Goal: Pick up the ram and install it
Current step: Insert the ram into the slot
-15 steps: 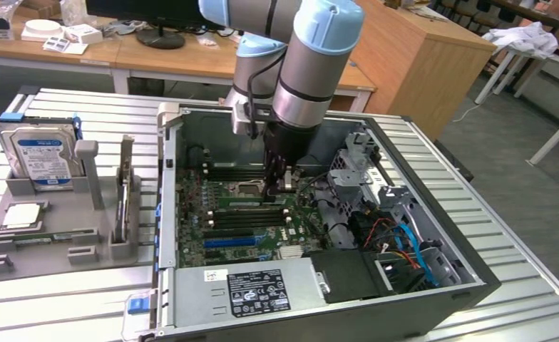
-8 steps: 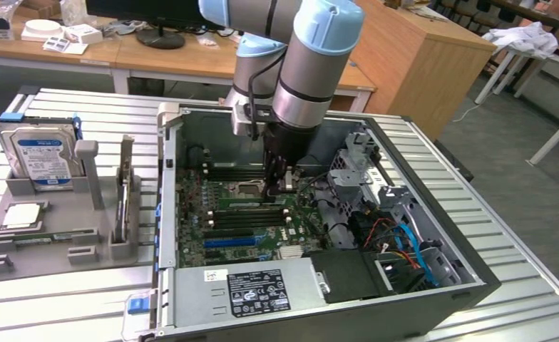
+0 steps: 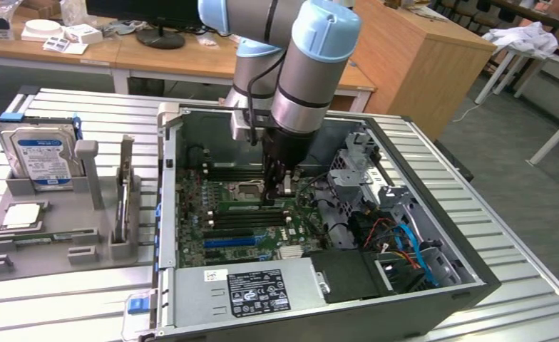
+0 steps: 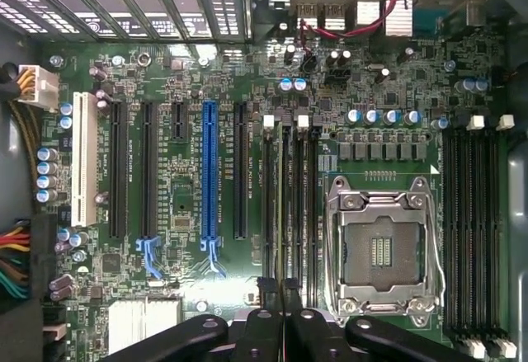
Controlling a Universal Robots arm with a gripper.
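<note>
My gripper is shut, its two black fingertips pressed together low inside the open computer case. The tips sit over one end of the memory slots beside the empty CPU socket. A thin green strip that looks like the ram stands edge-on in the slot running away from the tips. I cannot tell whether the tips touch it. In the exterior view the gripper reaches down onto the motherboard next to the socket.
A blue expansion slot and black slots lie beside the memory slots, with more black memory slots past the socket. Coloured cables fill the case's right side. A grey fixture at the exterior view's left holds a hard drive and small boards.
</note>
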